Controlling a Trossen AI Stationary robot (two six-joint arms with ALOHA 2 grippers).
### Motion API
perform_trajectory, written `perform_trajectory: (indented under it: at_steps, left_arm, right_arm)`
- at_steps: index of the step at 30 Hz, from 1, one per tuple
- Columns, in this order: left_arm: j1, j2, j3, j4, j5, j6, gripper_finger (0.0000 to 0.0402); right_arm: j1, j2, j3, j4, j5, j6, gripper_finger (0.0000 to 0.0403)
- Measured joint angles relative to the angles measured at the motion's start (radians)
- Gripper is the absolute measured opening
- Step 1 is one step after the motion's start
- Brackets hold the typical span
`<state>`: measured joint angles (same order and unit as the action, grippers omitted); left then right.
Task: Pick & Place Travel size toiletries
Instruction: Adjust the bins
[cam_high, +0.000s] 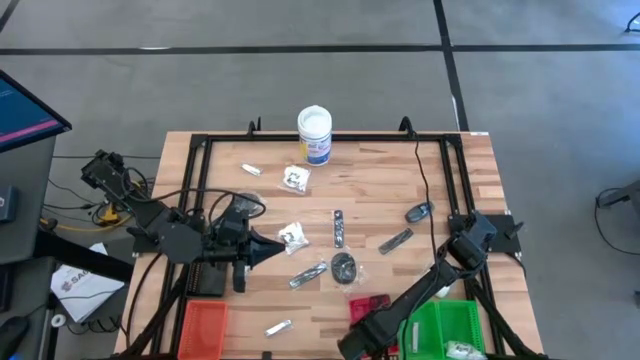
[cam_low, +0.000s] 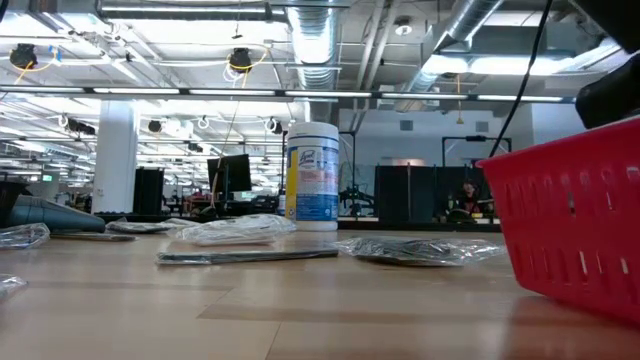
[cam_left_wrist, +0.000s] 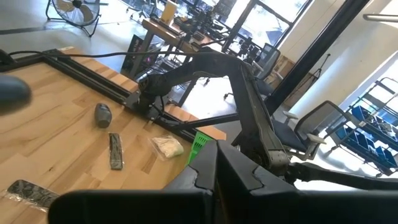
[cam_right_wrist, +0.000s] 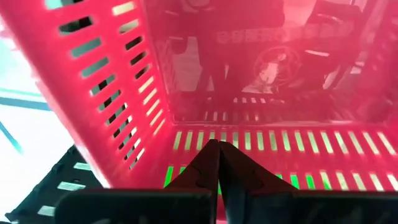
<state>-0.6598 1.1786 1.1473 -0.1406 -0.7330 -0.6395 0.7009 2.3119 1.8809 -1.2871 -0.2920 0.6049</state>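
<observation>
Travel size toiletries lie scattered on the wooden table: clear packets with white contents (cam_high: 293, 178) (cam_high: 292, 235), a slim black stick (cam_high: 339, 228), silvery sachets (cam_high: 396, 241) (cam_high: 308, 274) and a dark disc (cam_high: 344, 266). My right gripper (cam_high: 362, 335) (cam_right_wrist: 217, 163) is shut and points steeply down into the red tray (cam_high: 372, 306) at the near edge. A clear packet with a dark disc (cam_right_wrist: 273, 62) lies just beyond that tray. My left gripper (cam_high: 283, 245) (cam_left_wrist: 214, 169) is shut and hovers roughly level above the table's left half, with nothing between its fingers.
A tall white tub with a blue label (cam_high: 314, 135) (cam_low: 312, 176) stands at the far edge. An orange tray (cam_high: 205, 325) sits near left, and a green tray (cam_high: 452, 328) with a white item sits near right. A black frame (cam_high: 330, 138) rims the table.
</observation>
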Motion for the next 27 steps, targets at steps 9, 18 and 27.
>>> perform_trajectory:
  at_steps: [9,18,27]
  left_arm:
    - [0.0,0.0,0.0,0.0,0.0,0.0,0.0001]
    - [0.0,0.0,0.0,0.0,0.0,0.0,0.0001]
    - [0.0,0.0,0.0,0.001,0.0,-0.001,0.0001]
  right_arm:
    - [-0.001,0.0,0.0,-0.018,-0.023,0.091,0.0]
    - [-0.016,-0.001,0.0,-0.018,-0.022,0.16,0.0]
    - [-0.022,-0.002,0.072,-0.065,0.147,0.045,0.0]
